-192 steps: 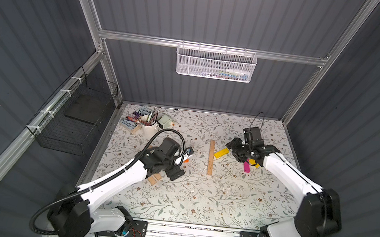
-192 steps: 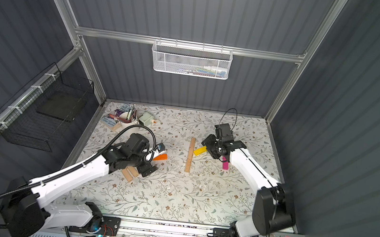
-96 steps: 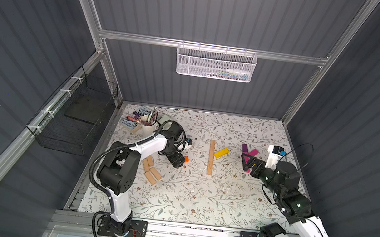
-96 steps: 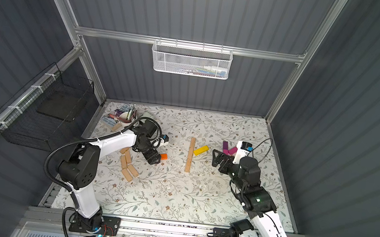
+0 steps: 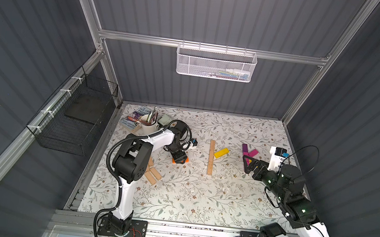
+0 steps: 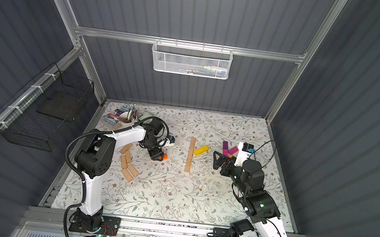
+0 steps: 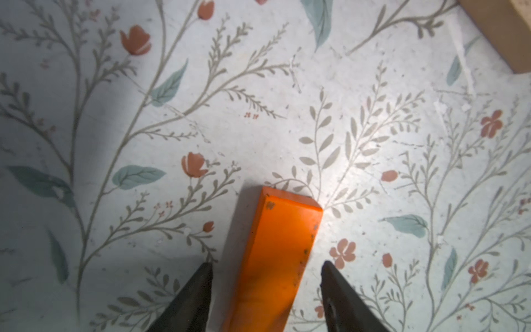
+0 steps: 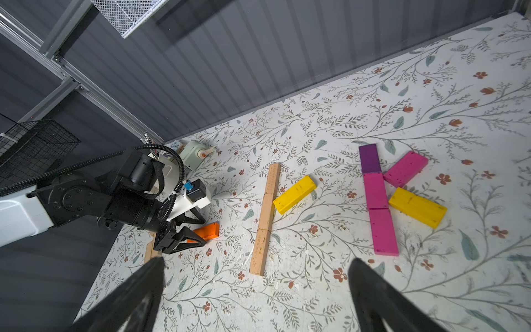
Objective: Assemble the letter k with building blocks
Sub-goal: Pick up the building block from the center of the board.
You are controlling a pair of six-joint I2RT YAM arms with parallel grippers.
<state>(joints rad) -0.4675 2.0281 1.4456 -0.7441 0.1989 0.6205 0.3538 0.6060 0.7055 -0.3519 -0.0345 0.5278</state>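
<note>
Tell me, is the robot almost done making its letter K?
Partly. The tan spine lies straight and a yellow block slants off it as one arm. In hand: the left jaws straddle the orange block, not gripping yet. Left: likely set it slanting as the other arm. Near the right jaws, open and empty, purple, pink and yellow blocks already make a K shape.

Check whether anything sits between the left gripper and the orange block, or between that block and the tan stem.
Nothing visible. The left gripper straddles the orange block, jaws apart with a gap each side. Only bare floral mat lies between the block and the tan stem.
</note>
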